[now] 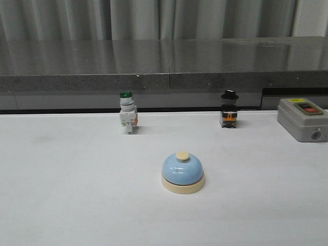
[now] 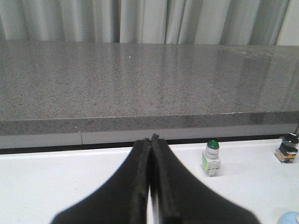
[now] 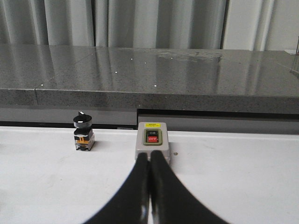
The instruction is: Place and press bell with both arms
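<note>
**Bell at table centre, both arms held back**

Nearest the robot, the left gripper [image 2: 150, 140] and the right gripper [image 3: 149, 156] each show black pointed fingers pressed together, pinching nothing; neither arm appears in the front view. Beyond them, the bell [image 1: 183, 172] stands upright near the middle of the white table [image 1: 61, 195], well apart from every other item: a glossy light-blue dome on a round cream base, topped by a cream knob. Only its edge shows in the left wrist view. Farther back stand a green-capped switch [image 1: 127, 112] with a white blocky body, a black-capped switch [image 1: 229, 109], and a grey box [image 1: 302, 119] with rounded corners bearing red and black buttons. Behind runs a speckled grey stone ledge [image 1: 164, 61], smooth and reflective, before pleated curtains [image 1: 154, 18].

The step in hand appears to be the approach. A good grasp would likely open the fingers wide about the base, as the smooth dome may slip; pressing calls for a straight descent onto the knob.
</note>
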